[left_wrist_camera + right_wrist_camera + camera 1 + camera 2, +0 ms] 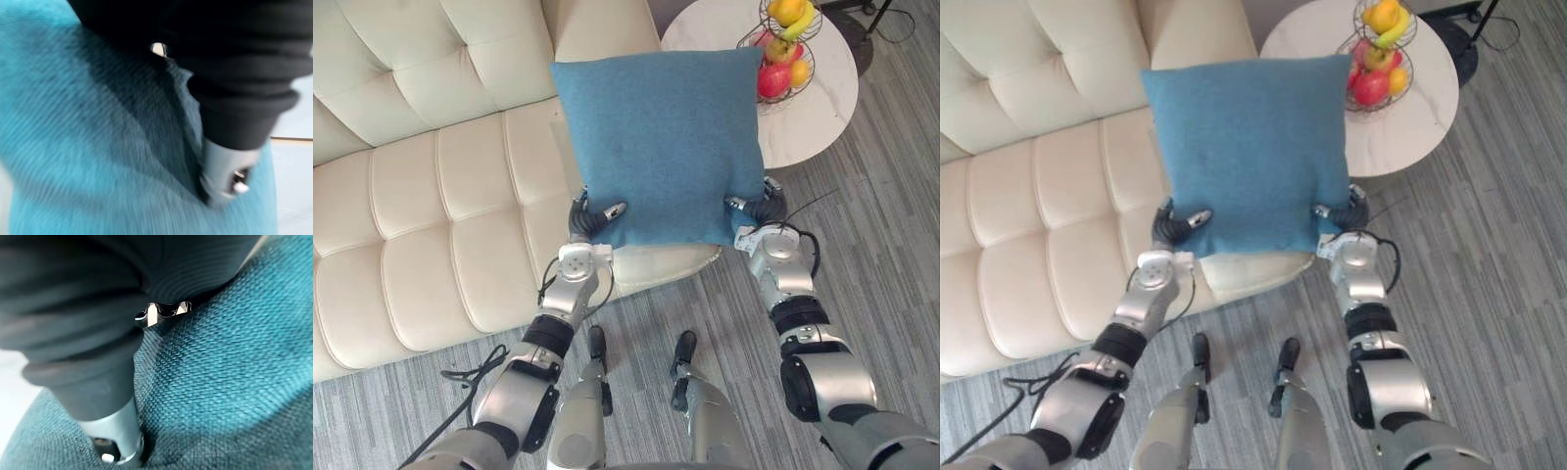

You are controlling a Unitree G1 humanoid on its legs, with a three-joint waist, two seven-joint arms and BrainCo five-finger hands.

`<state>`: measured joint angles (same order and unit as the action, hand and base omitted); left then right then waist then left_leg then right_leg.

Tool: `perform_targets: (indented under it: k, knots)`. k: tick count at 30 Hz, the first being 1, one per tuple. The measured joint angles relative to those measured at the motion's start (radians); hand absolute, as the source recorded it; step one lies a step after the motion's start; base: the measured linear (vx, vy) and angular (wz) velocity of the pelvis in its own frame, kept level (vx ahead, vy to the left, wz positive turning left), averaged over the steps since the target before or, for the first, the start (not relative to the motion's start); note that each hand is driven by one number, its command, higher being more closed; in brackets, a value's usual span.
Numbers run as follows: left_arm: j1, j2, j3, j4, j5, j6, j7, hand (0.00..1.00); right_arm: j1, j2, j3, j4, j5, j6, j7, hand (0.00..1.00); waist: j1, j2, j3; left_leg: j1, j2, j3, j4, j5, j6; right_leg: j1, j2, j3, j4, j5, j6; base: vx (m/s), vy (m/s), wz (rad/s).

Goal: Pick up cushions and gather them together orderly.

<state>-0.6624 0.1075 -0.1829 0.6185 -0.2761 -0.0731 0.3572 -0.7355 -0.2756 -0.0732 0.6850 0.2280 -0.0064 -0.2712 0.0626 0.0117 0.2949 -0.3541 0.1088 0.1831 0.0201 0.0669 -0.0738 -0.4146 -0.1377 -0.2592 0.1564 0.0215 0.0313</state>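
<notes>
Above the front edge of the tufted cream sofa (431, 215), a square, woven blue cushion (661, 147) hangs upright, its lower corners pinched by the left hand (592, 220) and right hand (759, 208); a round marble table (822, 108) stands close beside.

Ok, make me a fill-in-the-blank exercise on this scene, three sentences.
1. The cushion held up in front of the robot is ____ in colour.
2. The left hand and the right hand pinch the cushion along its ____ edge.
3. The wire basket on the round table holds ____.

Missing words: blue; bottom; fruit.
</notes>
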Motion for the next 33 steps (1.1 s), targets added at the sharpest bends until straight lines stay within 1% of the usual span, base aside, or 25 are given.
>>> perform_targets:
  k: [1, 4, 6, 9, 12, 14, 18, 19, 20, 22, 23, 25, 26, 27, 28, 31, 33]
  knots:
    - [-0.005, 0.000, 0.000, 0.000, 0.000, 0.000, 0.012, 1.00, 0.002, 0.002, 0.000, -0.024, 0.018, -0.002, -0.005, 1.00, 0.001, 0.000, 0.000, -0.003, 0.000, 0.001, 0.000, 0.001, -0.001, -0.006, 0.000, 0.002, 0.003, 0.000, 0.000, -0.01, -0.014, -0.07]
    - [-0.010, 0.000, -0.004, -0.021, -0.001, 0.001, 0.014, 1.00, 0.030, 0.015, 0.005, -0.088, 0.050, -0.012, -0.009, 1.00, 0.002, 0.000, 0.000, 0.003, 0.002, 0.012, 0.000, 0.002, -0.002, -0.005, -0.001, 0.006, 0.008, 0.000, 0.000, 0.01, 0.002, -0.01]
    - [-0.009, 0.000, -0.006, -0.043, -0.001, 0.003, 0.017, 1.00, 0.058, 0.023, 0.013, -0.124, 0.051, -0.017, -0.009, 1.00, 0.003, 0.000, 0.000, 0.012, 0.002, 0.020, -0.001, 0.002, -0.002, 0.000, -0.002, 0.013, 0.010, 0.000, 0.000, 0.03, 0.012, -0.08]
    - [0.020, 0.001, -0.019, -0.109, 0.000, 0.004, 0.033, 1.00, 0.160, 0.045, 0.042, -0.205, 0.061, -0.024, -0.009, 1.00, 0.002, 0.000, 0.000, 0.055, 0.002, 0.033, -0.003, 0.001, -0.002, 0.036, -0.004, 0.023, 0.011, -0.001, 0.001, 0.05, 0.012, -0.11]
    - [0.132, 0.001, -0.058, -0.247, 0.000, 0.005, 0.032, 1.00, 0.337, 0.085, 0.048, -0.352, 0.089, -0.024, -0.008, 1.00, -0.002, 0.000, -0.002, 0.122, 0.003, 0.051, -0.006, 0.001, -0.003, 0.098, -0.004, 0.029, 0.011, -0.006, 0.003, 0.05, 0.009, -0.08]
    - [0.221, 0.000, -0.079, -0.324, 0.000, 0.004, 0.032, 1.00, 0.438, 0.109, 0.048, -0.431, 0.094, -0.025, -0.007, 1.00, -0.008, 0.000, -0.006, 0.166, -0.001, 0.053, -0.023, 0.000, -0.004, 0.135, -0.005, 0.030, 0.011, -0.028, 0.005, 0.02, 0.004, -0.01]
    - [0.416, -0.023, -0.083, -0.463, -0.001, 0.005, 0.026, 1.00, 0.600, 0.151, 0.054, -0.587, 0.087, -0.031, 0.007, 1.00, -0.017, 0.006, -0.019, 0.229, 0.001, 0.049, -0.056, -0.003, -0.008, 0.191, 0.002, 0.014, 0.010, -0.044, 0.008, -0.01, 0.005, 0.07]
    - [0.490, -0.036, -0.083, -0.506, -0.001, 0.005, 0.020, 1.00, 0.658, 0.165, 0.061, -0.645, 0.086, -0.033, 0.015, 1.00, -0.019, 0.006, -0.036, 0.241, 0.001, 0.040, -0.057, -0.003, -0.008, 0.207, 0.002, 0.005, 0.009, -0.048, 0.009, -0.01, 0.012, 0.18]
    - [0.522, -0.042, -0.082, -0.522, -0.001, 0.005, 0.014, 1.00, 0.685, 0.169, 0.066, -0.670, 0.085, -0.034, 0.020, 1.00, -0.018, 0.006, -0.048, 0.245, 0.001, 0.037, -0.058, -0.003, -0.009, 0.212, 0.001, 0.003, 0.009, -0.050, 0.009, 0.01, 0.008, 0.23]
    - [0.666, -0.049, -0.080, -0.615, -0.006, 0.005, 0.002, 1.00, 0.793, 0.194, 0.093, -0.770, 0.075, -0.051, 0.044, 1.00, -0.019, 0.009, -0.103, 0.278, 0.000, 0.022, -0.072, -0.006, -0.013, 0.250, -0.001, -0.007, 0.009, -0.063, 0.016, 0.02, 0.005, 0.22]
    - [0.689, -0.049, -0.079, -0.634, -0.011, 0.005, -0.003, 1.00, 0.811, 0.200, 0.097, -0.784, 0.071, -0.056, 0.049, 1.00, -0.018, 0.010, -0.112, 0.284, 0.000, 0.021, -0.072, -0.008, -0.014, 0.256, -0.002, -0.008, 0.010, -0.065, 0.017, 0.02, 0.018, 0.13]
    - [0.799, -0.049, -0.069, -0.720, -0.034, -0.001, -0.024, 1.00, 0.891, 0.219, 0.125, -0.854, 0.044, -0.072, 0.080, 1.00, -0.005, 0.013, -0.165, 0.307, -0.002, 0.018, -0.071, -0.017, -0.019, 0.284, -0.004, -0.011, 0.009, -0.070, 0.022, 0.01, 0.018, 0.06]
    - [0.818, -0.049, -0.067, -0.736, -0.040, -0.003, -0.034, 1.00, 0.906, 0.222, 0.128, -0.869, 0.042, -0.074, 0.087, 1.00, -0.004, 0.014, -0.177, 0.308, -0.003, 0.016, -0.071, -0.017, -0.019, 0.287, -0.004, -0.013, 0.007, -0.071, 0.022, 0.01, 0.012, 0.12]
    - [0.867, -0.049, -0.063, -0.789, -0.041, -0.008, -0.056, 1.00, 0.943, 0.232, 0.134, -0.911, 0.024, -0.088, 0.108, 1.00, -0.002, 0.018, -0.193, 0.323, -0.004, 0.009, -0.070, -0.019, -0.017, 0.314, -0.005, -0.021, -0.006, -0.070, 0.022, 0.00, 0.016, 0.12]
    - [0.889, -0.049, -0.062, -0.808, -0.041, -0.010, -0.064, 1.00, 0.960, 0.235, 0.138, -0.922, 0.015, -0.098, 0.115, 1.00, -0.001, 0.019, -0.207, 0.323, -0.003, 0.007, -0.069, -0.020, -0.017, 0.317, -0.005, -0.024, -0.008, -0.070, 0.022, 0.00, 0.014, 0.11]
    - [0.947, -0.049, -0.061, -0.848, -0.068, -0.011, -0.100, 1.00, 1.016, 0.235, 0.145, -0.963, 0.009, -0.113, 0.142, 1.00, -0.002, 0.022, -0.235, 0.336, -0.002, -0.001, -0.068, -0.023, -0.016, 0.343, -0.003, -0.035, -0.025, -0.068, 0.023, 0.01, 0.004, 0.07]
    - [0.981, -0.049, -0.061, -0.856, -0.073, -0.011, -0.114, 1.00, 1.047, 0.235, 0.147, -0.972, 0.008, -0.114, 0.155, 1.00, -0.001, 0.022, -0.254, 0.339, 0.000, -0.002, -0.067, -0.026, -0.017, 0.351, -0.001, -0.037, -0.031, -0.068, 0.023, 0.00, -0.002, 0.03]
